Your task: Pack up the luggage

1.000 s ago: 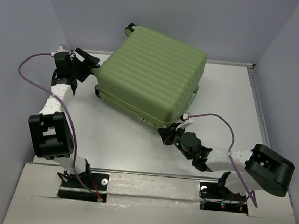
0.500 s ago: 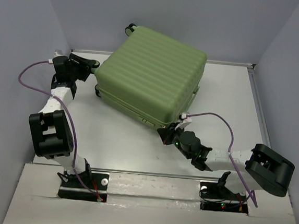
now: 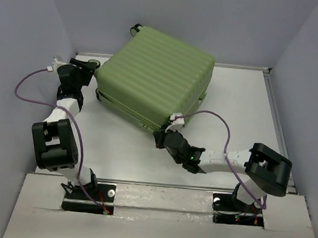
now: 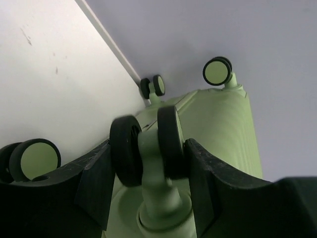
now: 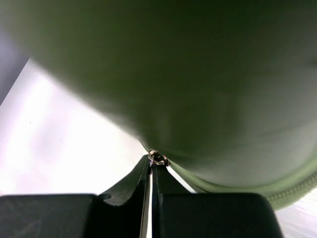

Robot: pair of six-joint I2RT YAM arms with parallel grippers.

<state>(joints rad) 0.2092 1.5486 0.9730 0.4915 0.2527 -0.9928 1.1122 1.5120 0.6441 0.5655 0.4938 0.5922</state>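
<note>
The luggage [image 3: 154, 79], a closed light-green ribbed suitcase, lies flat at the back middle of the table. My left gripper [image 3: 92, 68] is at its left end. In the left wrist view the left gripper [image 4: 148, 151] is closed around a black-and-green twin caster wheel [image 4: 168, 134], one finger [image 4: 94, 183] pressed on each side. My right gripper [image 3: 162, 137] is at the suitcase's near corner. In the right wrist view the right gripper [image 5: 152, 168] is shut on the small metal zipper pull [image 5: 157, 158] under the shell [image 5: 198, 74].
Other caster wheels show in the left wrist view [image 4: 218, 71], [image 4: 153, 86], [image 4: 34, 157], and one sticks up at the back [image 3: 136, 28]. Grey walls close the left, back and right sides. Purple cables loop off both arms.
The suitcase has shifted left and turned a little. My right gripper has moved left along its near edge to the corner. My left gripper has moved in onto the caster wheel.
</note>
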